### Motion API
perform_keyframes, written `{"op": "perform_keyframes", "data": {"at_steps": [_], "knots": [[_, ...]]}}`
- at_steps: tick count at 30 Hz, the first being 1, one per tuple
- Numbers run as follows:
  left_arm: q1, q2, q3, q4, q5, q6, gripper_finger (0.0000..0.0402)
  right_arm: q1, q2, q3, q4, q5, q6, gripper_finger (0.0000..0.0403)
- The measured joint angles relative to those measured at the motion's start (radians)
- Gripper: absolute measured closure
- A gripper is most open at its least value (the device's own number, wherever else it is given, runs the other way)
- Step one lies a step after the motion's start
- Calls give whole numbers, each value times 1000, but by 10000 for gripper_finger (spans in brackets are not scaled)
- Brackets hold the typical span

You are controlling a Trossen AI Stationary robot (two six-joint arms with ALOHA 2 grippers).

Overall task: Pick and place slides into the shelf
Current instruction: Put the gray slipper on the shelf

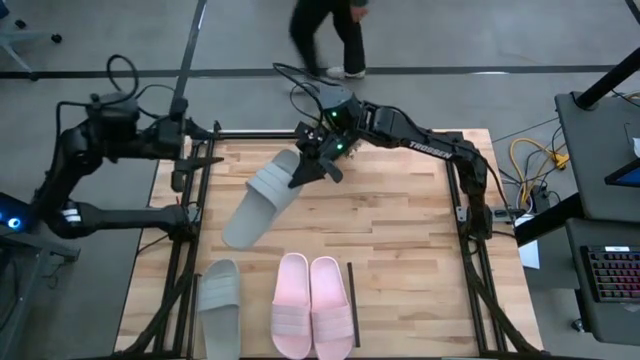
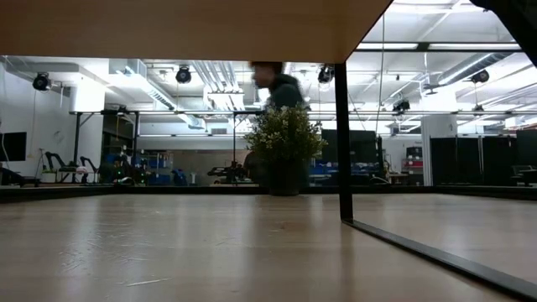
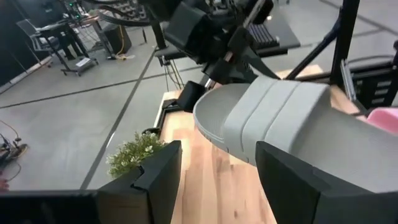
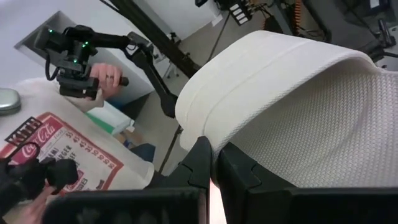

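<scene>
We see the right pincer clamped shut on a grey-green slide above the desk, while the left pincer waits open at the desk's edge.

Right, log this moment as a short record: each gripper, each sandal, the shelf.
right gripper: shut on the edge of the lifted grey sandal, over the far middle of the table
left gripper: open, at the table's left edge, facing the lifted grey sandal, holding nothing
lifted grey sandal: tilted, strap end held up
second grey sandal: flat at the near left
pink pair: side by side near the front edge
shelf bar: black, just right of the pink pair
</scene>
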Motion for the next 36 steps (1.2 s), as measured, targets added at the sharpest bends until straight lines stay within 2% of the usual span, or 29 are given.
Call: {"op": "perform_keyframes", "data": {"at_steps": [10,24,33,36], "knots": [[-1,20,15,-3,-19,101,211,-69,2,0,0,50,-12,394],[-6,100,20,3,-56,229,210,-127,2,0,45,47,-9,394],[-8,118,36,26,-66,223,210,-148,2,0,45,13,7,394],[-8,118,60,27,-51,161,210,-147,2,0,43,-12,0,394]]}}
